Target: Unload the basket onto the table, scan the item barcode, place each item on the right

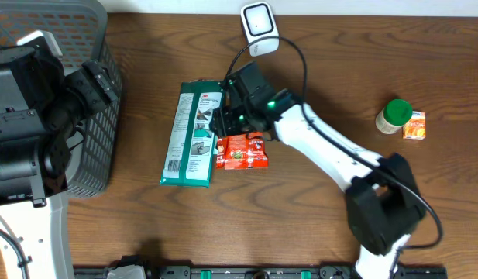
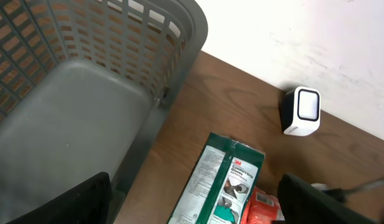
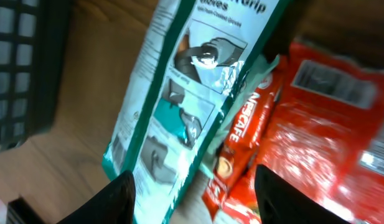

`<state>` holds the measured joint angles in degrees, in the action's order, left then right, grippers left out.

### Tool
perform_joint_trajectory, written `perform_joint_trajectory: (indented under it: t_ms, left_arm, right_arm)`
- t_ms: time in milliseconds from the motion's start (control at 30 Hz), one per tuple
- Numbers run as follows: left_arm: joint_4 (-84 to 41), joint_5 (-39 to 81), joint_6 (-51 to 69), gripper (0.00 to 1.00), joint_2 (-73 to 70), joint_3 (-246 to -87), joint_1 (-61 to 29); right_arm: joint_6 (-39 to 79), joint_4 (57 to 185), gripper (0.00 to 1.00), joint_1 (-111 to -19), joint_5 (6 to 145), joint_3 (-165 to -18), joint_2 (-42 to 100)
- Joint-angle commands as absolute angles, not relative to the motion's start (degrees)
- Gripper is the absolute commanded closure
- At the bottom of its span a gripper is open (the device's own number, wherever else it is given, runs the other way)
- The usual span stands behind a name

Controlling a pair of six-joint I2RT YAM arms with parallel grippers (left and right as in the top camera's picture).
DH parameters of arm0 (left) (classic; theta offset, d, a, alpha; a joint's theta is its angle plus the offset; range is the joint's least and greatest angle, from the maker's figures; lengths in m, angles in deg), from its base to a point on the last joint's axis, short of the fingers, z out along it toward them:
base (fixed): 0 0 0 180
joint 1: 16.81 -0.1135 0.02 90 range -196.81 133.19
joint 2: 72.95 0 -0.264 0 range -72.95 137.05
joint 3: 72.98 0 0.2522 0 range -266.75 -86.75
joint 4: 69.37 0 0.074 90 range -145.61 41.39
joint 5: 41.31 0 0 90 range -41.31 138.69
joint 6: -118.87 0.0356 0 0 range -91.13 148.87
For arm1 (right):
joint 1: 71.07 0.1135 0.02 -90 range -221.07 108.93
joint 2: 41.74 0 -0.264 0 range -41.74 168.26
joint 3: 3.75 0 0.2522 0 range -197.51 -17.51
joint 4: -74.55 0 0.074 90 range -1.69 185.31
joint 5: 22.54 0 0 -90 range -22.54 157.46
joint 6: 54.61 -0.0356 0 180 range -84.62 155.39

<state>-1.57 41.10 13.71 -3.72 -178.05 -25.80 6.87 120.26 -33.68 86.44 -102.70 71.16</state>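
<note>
A long green-and-white glove package (image 1: 190, 136) lies flat on the wooden table, with a red Nescafe packet (image 1: 242, 152) against its right edge. My right gripper (image 1: 221, 122) hovers low over the seam between them. In the right wrist view its jaws (image 3: 195, 186) stand open, with the green package (image 3: 179, 93) and red packet (image 3: 304, 124) below and nothing pinched. A white scanner (image 1: 259, 28) stands at the table's back. My left gripper (image 1: 98, 81) hangs open over the basket rim, and the left wrist view shows nothing between its fingers (image 2: 79, 199).
A grey plastic basket (image 1: 84, 23) fills the left side, seen close as the basket (image 2: 86, 106) in the left wrist view. A green-lidded jar (image 1: 393, 116) and a small orange box (image 1: 414, 125) stand at the right. A cable runs along the right arm.
</note>
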Motion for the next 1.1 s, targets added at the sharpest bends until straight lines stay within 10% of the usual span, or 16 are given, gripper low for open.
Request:
perform_joint_trajectory:
  t_ms: [0, 1067]
  left_arm:
    - [-1.44, 40.75, 14.22, 0.15, -3.72, -178.05, -26.02]
    - [-1.44, 40.75, 14.22, 0.14, -3.72, -178.05, -26.02]
  right_arm:
    - [3.00, 118.73, 0.42, -33.40, 87.49, -102.46, 74.40]
    - [-2.09, 114.81, 0.64, -30.54, 94.70, -101.91, 79.58]
